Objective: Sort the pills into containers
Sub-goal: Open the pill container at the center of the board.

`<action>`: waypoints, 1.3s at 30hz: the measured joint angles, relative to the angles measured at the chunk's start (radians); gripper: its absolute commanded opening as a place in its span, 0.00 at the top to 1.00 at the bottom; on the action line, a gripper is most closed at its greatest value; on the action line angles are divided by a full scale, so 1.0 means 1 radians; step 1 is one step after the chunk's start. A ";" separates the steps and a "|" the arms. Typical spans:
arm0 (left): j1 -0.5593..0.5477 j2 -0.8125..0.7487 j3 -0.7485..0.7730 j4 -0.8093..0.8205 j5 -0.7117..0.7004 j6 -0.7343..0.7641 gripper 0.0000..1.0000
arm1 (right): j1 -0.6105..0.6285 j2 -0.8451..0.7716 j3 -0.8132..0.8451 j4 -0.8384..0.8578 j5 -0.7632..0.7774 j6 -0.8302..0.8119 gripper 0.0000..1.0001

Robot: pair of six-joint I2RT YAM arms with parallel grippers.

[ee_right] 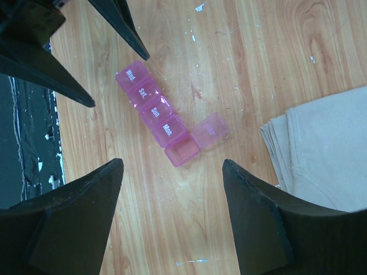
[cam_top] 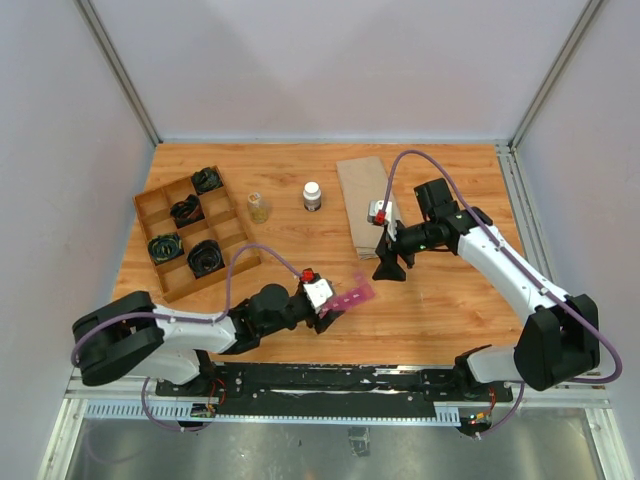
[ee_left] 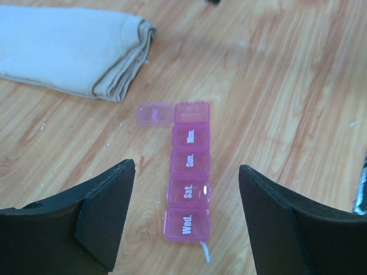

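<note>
Pale walls enclose a wooden bench (cam_top: pixel 440 300), where the containers (ee_left: pixel 188 177) lie flat toward the near side: one pink strip of five compartments, four lids shut and the end compartment (ee_left: pixel 191 112) open. We judge the lid-opening step finished, since the left claw (ee_left: pixel 186 165) hangs over the strip with fingers apart and the right claw (ee_right: pixel 172 161) hovers nearby, equally spread and empty. Next we need a pill, probably from the one white-capped bottle (cam_top: pixel 312 195), dropped into that open cell.
</note>
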 measured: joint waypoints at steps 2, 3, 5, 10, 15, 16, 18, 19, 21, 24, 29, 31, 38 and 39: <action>0.000 -0.056 -0.012 -0.003 0.005 -0.034 0.18 | -0.001 0.000 0.000 0.000 -0.001 -0.001 0.28; 0.000 -0.082 -0.016 -0.006 0.007 -0.050 0.17 | -0.002 0.000 0.000 0.000 -0.001 -0.001 0.28; 0.000 -0.144 -0.022 -0.022 0.006 -0.098 0.18 | -0.004 0.000 0.000 0.000 0.000 -0.005 0.28; 0.000 -0.264 -0.007 -0.127 -0.029 -0.227 0.21 | -0.005 0.022 0.000 0.000 0.060 -0.024 0.34; 0.000 -0.330 0.044 -0.284 -0.077 -0.386 0.27 | -0.005 0.113 0.000 -0.008 0.137 -0.035 0.50; 0.000 -0.341 0.052 -0.317 -0.088 -0.423 0.28 | -0.005 0.133 0.000 -0.013 0.152 -0.035 0.54; 0.000 -0.359 0.067 -0.386 -0.112 -0.490 0.31 | -0.005 0.172 0.000 -0.026 0.178 -0.035 0.63; 0.000 -0.366 0.076 -0.419 -0.124 -0.516 0.33 | -0.005 0.194 0.002 -0.034 0.192 -0.034 0.67; 0.001 -0.380 0.101 -0.503 -0.160 -0.577 0.38 | -0.005 0.232 0.011 -0.048 0.211 -0.032 0.74; 0.011 -0.398 0.140 -0.602 -0.200 -0.643 0.51 | -0.004 0.291 0.026 -0.058 0.236 -0.022 0.83; 0.072 -0.417 0.160 -0.688 -0.221 -0.711 0.63 | 0.004 0.362 0.036 -0.065 0.259 0.007 0.94; 0.096 -0.416 0.160 -0.718 -0.220 -0.729 0.63 | 0.014 0.386 0.036 -0.064 0.264 0.021 0.98; 0.116 -0.472 0.138 -0.762 -0.226 -0.759 0.62 | 0.060 0.444 0.038 -0.064 0.262 0.055 0.99; 0.117 -0.487 0.137 -0.768 -0.231 -0.760 0.62 | 0.072 0.447 0.038 -0.064 0.260 0.056 0.99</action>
